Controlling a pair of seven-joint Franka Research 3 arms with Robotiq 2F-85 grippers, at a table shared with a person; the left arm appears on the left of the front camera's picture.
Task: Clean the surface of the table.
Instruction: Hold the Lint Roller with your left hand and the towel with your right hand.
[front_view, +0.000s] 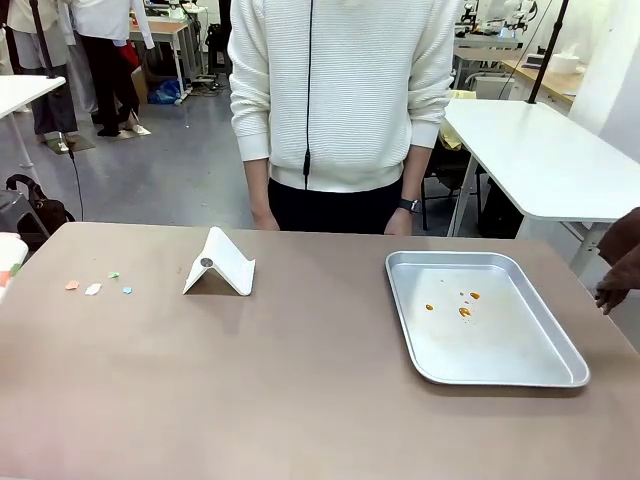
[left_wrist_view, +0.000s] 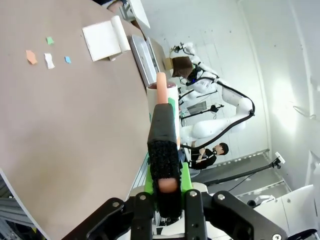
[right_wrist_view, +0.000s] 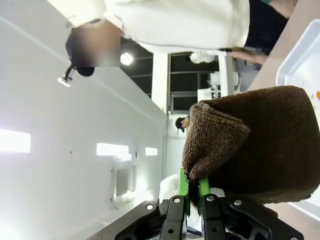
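Note:
The table (front_view: 300, 400) has a plain greyish-brown top. Several small coloured paper scraps (front_view: 97, 286) lie near its left end and show in the left wrist view as scraps (left_wrist_view: 48, 59). My left gripper (left_wrist_view: 167, 186) is shut on a black, rough-surfaced tool with peach-coloured ends (left_wrist_view: 163, 125), held off the table's edge. My right gripper (right_wrist_view: 192, 189) is shut on a folded brown cloth (right_wrist_view: 255, 145). That cloth (front_view: 622, 262) pokes in at the right edge of the front view, beside the table's right end.
A silver metal tray (front_view: 520, 372) with orange stains lies on the right half of the table. A white folded dustpan-like piece (front_view: 222, 264) stands left of centre. A person in a white sweater (front_view: 340, 90) stands at the far edge. White tables stand behind.

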